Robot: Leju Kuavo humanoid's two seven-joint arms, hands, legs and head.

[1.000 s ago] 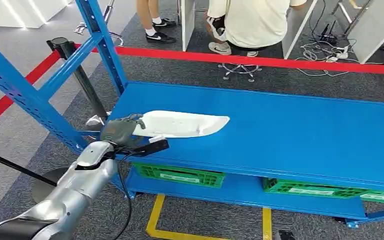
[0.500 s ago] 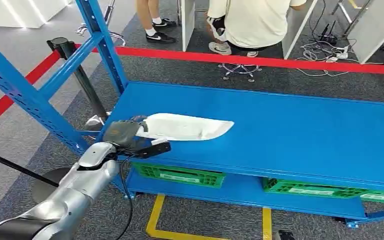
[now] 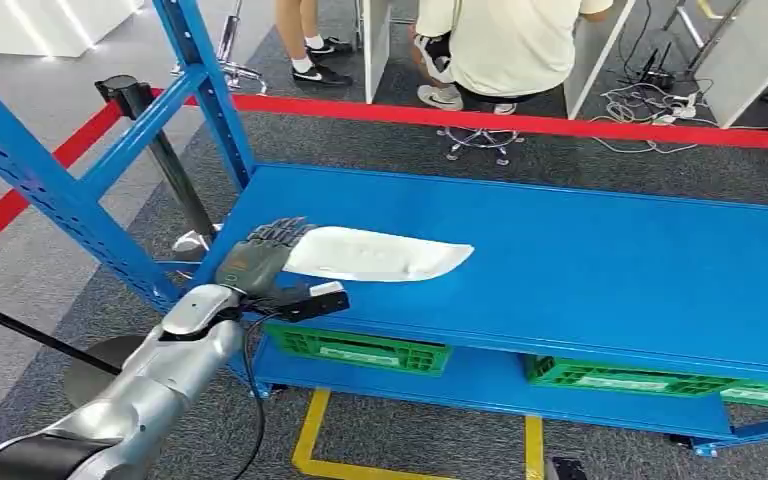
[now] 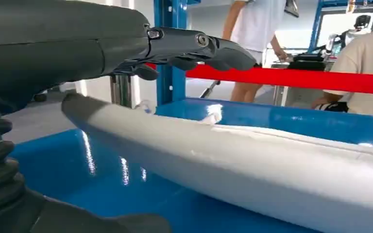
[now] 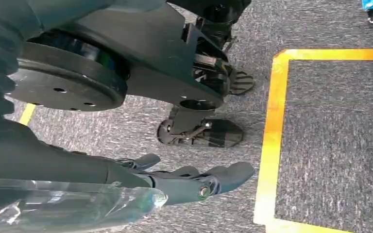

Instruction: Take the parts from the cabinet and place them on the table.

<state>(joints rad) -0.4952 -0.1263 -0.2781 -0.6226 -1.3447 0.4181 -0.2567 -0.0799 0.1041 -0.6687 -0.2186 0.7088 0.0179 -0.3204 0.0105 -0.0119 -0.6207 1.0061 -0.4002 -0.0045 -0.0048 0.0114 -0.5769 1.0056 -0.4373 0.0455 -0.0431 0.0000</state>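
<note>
A long white moulded part (image 3: 380,254) lies flat on the blue shelf surface (image 3: 600,260), near its left end. My left hand (image 3: 260,255) is at the part's left tip with its fingers stretched out straight. In the left wrist view the dark fingers (image 4: 194,46) hover above the white part (image 4: 252,165) with a gap between them, and the part rests on the blue surface. My right hand (image 5: 189,182) hangs over grey carpet with its fingers extended and nothing in them.
Blue rack uprights (image 3: 205,90) rise at the shelf's left corner. Green crates (image 3: 360,350) sit on the lower level. A red barrier tape (image 3: 520,122) runs behind the shelf, with a person (image 3: 505,40) beyond it. Yellow floor tape (image 3: 310,435) marks the carpet below.
The white part slid a little to the right along the shelf. My left hand's fingers, curled over its end before, have now straightened and lifted off it.
</note>
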